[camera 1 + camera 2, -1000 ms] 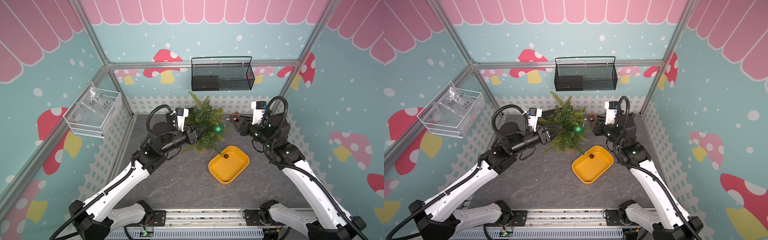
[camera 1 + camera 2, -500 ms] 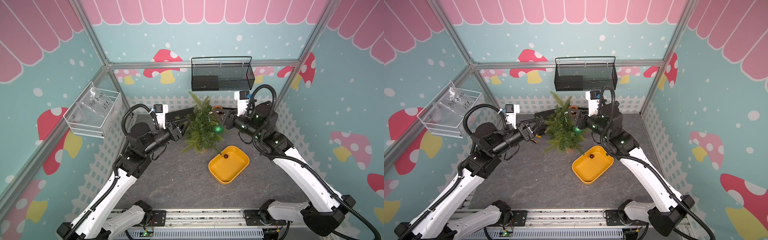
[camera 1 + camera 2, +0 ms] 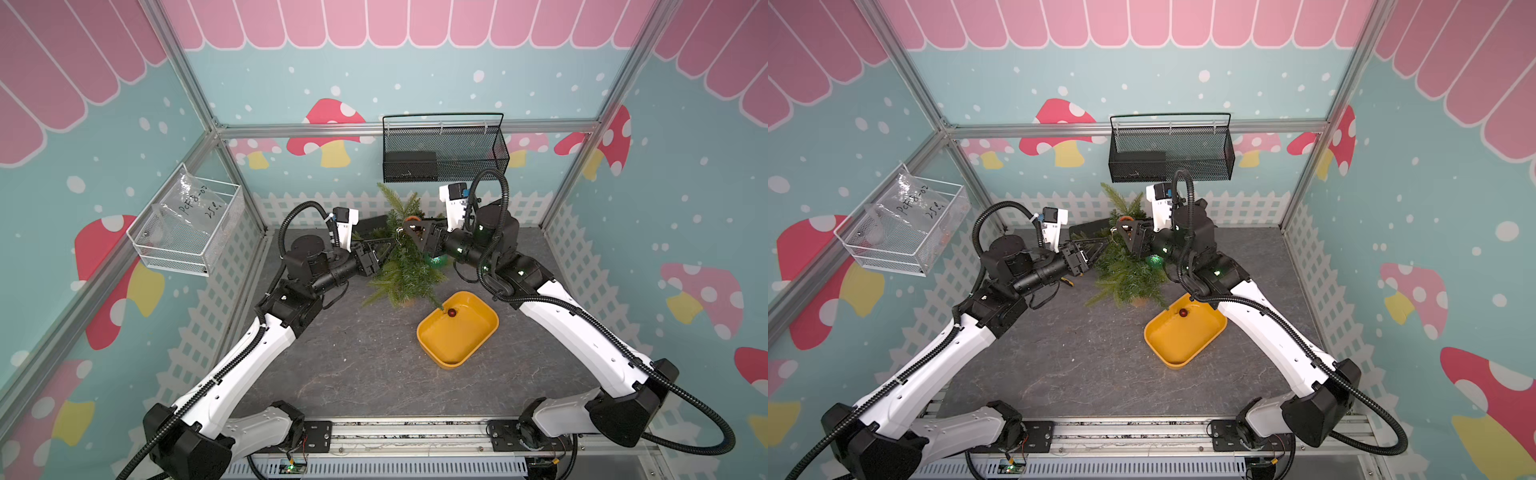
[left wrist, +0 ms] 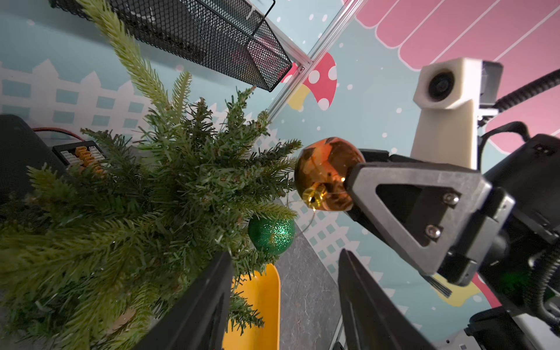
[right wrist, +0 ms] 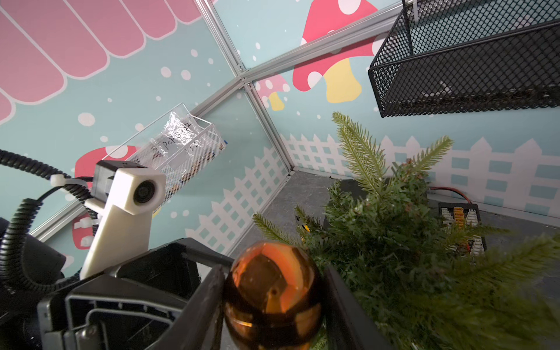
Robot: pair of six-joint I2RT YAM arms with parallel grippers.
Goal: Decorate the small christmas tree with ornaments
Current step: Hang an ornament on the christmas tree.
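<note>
Branches of the small christmas tree (image 3: 405, 266) fill the space between my two hands. It stands upright on the counter (image 3: 353, 365) toward the back wall, just beside the far end of the yellow tray (image 3: 457, 353). My right hand (image 5: 274, 272) holds the copper-orange ball (image 4: 328, 172), one finger pressed to each side and the gold cap turned toward the needles. The ball sits right at the tips of the upper branches, though I cannot tell whether it touches them. My left hand (image 4: 283, 257) is at the opposite side of the tree, fingers spread with nothing gripped between them, one finger near the upper foliage. The glittery green ball (image 4: 271, 235) hangs from a low branch on my right arm's side. The dark red ball (image 3: 451, 312) lies in the tray, at the end nearest the tree, where a low branch reaches over the rim.
</note>
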